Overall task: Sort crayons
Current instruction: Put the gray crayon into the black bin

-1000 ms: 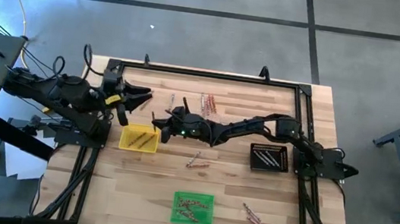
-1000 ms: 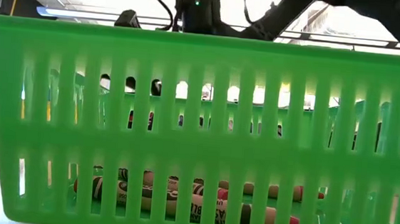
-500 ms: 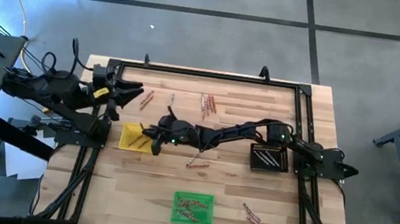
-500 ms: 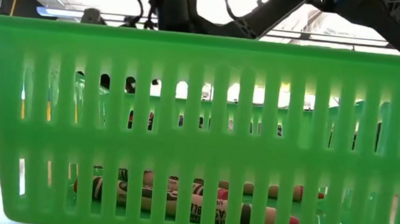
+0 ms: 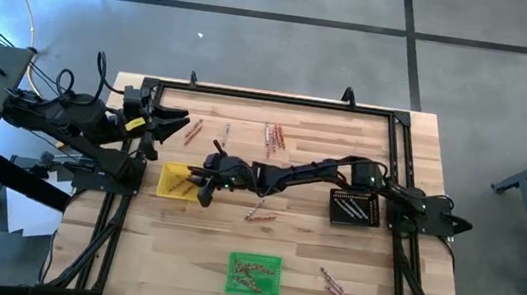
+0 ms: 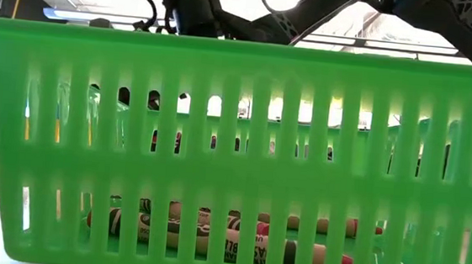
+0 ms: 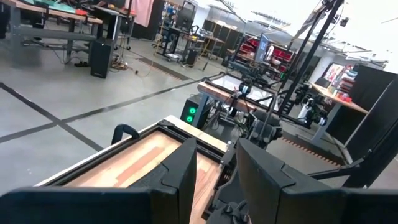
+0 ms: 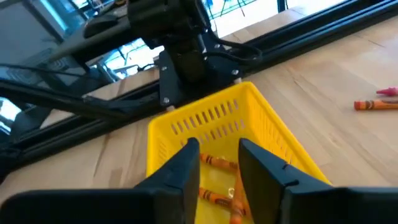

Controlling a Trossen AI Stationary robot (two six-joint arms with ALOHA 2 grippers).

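Hanging over the yellow tray (image 8: 261, 121), my right gripper (image 8: 219, 163) stands spread, pinching nothing. Orange crayons (image 8: 214, 163) lie directly beneath, inside the tray. My left gripper (image 7: 214, 163), spread too, waits farther off.

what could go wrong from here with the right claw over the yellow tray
The right claw hangs open just above the yellow tray, so lifting off carelessly could catch its rim and drag it. Orange crayons lie in it right between the fingers; one might cling and come out. The left claw waits close by, so the arms could cross.
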